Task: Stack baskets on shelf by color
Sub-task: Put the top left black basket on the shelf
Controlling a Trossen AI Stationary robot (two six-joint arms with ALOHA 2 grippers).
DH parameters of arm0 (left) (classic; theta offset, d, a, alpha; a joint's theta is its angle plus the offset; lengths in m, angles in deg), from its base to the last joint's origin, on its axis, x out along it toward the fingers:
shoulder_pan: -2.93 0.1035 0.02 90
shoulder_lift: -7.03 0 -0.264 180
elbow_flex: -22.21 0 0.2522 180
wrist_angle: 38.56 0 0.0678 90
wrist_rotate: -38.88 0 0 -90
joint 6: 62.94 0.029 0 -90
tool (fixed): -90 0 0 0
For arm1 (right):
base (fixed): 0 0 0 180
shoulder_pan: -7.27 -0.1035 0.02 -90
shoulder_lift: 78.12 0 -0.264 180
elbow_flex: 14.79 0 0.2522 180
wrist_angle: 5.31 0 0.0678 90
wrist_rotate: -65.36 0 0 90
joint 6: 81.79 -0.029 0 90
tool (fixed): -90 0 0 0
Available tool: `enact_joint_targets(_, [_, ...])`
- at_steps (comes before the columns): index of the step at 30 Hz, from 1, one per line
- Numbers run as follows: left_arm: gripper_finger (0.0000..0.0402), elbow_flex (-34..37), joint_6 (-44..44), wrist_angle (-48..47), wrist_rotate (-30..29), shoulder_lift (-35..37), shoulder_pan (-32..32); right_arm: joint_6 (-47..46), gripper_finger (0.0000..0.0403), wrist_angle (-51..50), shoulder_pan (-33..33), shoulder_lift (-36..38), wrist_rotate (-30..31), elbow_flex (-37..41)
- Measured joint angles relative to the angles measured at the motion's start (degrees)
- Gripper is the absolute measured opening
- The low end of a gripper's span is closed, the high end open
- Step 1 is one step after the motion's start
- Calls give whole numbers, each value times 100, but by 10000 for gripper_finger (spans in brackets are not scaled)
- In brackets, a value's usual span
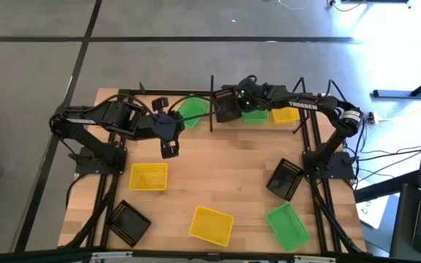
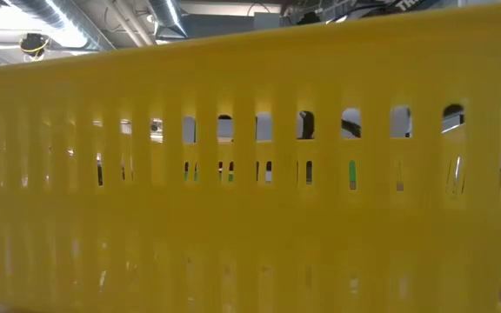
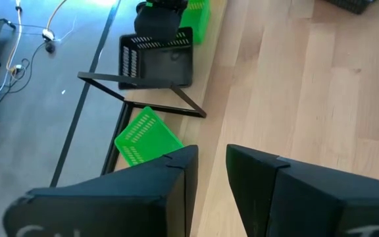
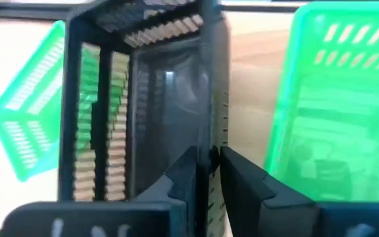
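Note:
My right gripper (image 1: 230,107) (image 4: 214,164) is over the shelf (image 1: 305,109) at the table's far edge, shut on a black basket (image 1: 224,109) (image 3: 156,59). A green basket (image 1: 192,111) (image 3: 147,135) (image 4: 28,112) lies askew left of it. Right of it are another green basket (image 1: 254,115) (image 4: 334,105) and a yellow basket (image 1: 285,115). My left gripper (image 1: 169,149) (image 3: 210,178) hovers over the table just near of the shelf, open by a narrow gap and holding nothing. On the table lie two yellow (image 1: 148,176) (image 1: 211,224), two black (image 1: 129,221) (image 1: 285,177) and one green basket (image 1: 288,225). My right gripper pinches one side wall of the black basket at its rim (image 4: 212,131), one finger inside the basket and one outside. The basket's open side faces up. Whether its bottom rests on the shelf board I cannot tell.
Thin black upright posts (image 1: 212,102) and frame bars (image 3: 143,92) ring the shelf. A yellow basket's perforated wall (image 2: 250,174) fills the low view. Cables and a monitor stand off the table's right edge (image 1: 415,146). Bare wood (image 1: 225,175) lies mid-table.

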Motion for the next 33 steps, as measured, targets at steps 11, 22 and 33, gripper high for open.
enact_joint_targets(11, [73,0,-15,0,1,0,0,29,60,-10,10,-26,-667,0])
enact_joint_targets(22, [74,0,-146,-2,0,0,0,-117,60,61,10,-31,-62,0])
enact_joint_targets(33, [74,0,-146,-2,0,0,0,-87,30,61,8,-31,-71,0])
